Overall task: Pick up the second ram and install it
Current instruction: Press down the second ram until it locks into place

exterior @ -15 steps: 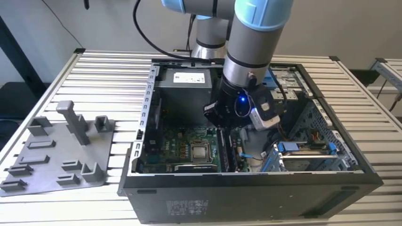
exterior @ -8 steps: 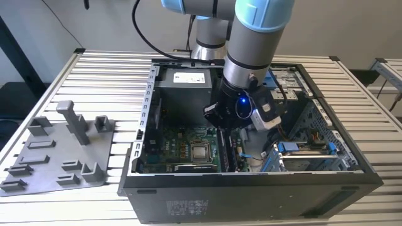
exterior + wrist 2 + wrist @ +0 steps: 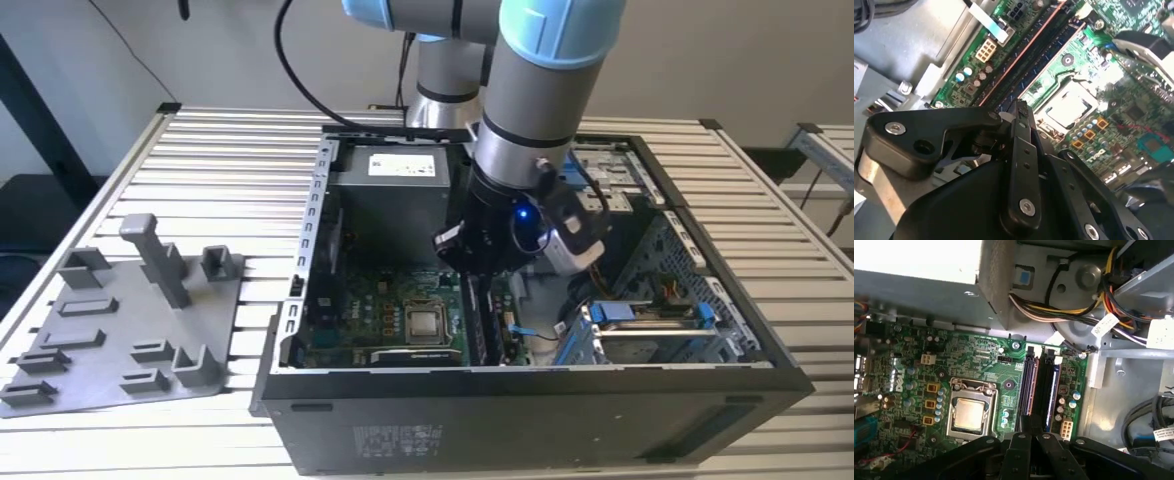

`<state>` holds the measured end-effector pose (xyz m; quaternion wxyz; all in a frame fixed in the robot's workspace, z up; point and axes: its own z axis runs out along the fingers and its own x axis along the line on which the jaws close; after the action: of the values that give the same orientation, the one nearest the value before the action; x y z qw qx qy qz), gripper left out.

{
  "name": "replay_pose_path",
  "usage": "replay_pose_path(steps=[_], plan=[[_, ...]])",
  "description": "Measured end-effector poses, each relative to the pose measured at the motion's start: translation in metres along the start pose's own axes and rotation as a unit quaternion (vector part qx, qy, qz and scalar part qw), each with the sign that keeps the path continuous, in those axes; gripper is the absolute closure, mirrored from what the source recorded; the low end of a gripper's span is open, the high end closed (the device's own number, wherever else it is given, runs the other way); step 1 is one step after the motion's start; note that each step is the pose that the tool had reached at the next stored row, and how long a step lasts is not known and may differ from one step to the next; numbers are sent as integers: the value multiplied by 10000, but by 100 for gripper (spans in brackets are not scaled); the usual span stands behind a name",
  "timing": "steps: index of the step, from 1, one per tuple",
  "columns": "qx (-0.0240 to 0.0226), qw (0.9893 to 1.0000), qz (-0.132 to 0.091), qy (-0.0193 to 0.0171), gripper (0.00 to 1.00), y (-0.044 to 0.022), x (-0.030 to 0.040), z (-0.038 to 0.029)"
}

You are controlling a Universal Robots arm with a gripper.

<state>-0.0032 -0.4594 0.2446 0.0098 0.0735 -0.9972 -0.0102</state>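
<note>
While the arm reaches down into the open computer case (image 3: 307, 250) in the exterior view, the gripper (image 3: 477, 285) hangs low over the memory slots (image 3: 486, 325), beside the CPU socket (image 3: 427, 323). The grey tray (image 3: 80, 390) lies on the table at the exterior view's left, well apart.

In the second wrist view, the fingers (image 3: 1021, 150) are drawn together into one narrow blade, their tip just over the long dark slots.

In the first wrist view, the closed fingertips line up with the slot nearer the CPU. The dark strip standing in it looks to be the second ram (image 3: 1030, 385), though I cannot tell whether it is fully seated or touched. A second dark stick (image 3: 1052, 390) stands alongside.

To do this step well, I judge the push should go straight down along the stick's edge, kept square to the slot, with both end latches watched.
</note>
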Motion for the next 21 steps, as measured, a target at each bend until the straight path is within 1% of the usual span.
replay_pose_path(steps=[3, 5, 7, 10, 12, 15, 17, 20, 21], plan=[[5, 9996, -270, 2, 89, 0, 0, 2], [9, 9990, -455, 3, 89, 0, 0, 5], [13, 9980, -634, 3, 89, 0, 0, 10], [20, 9959, -904, -1, 89, 0, 0, 18], [24, 9940, -1091, -2, 89, -1, 0, 23], [30, 9907, -1361, -1, 89, -1, -1, 29], [32, 9881, -1539, 0, 89, -1, -1, 36], [37, 9837, -1798, 4, 89, -1, -1, 44], [39, 9825, -1863, 4, 89, -1, 1, 47]])
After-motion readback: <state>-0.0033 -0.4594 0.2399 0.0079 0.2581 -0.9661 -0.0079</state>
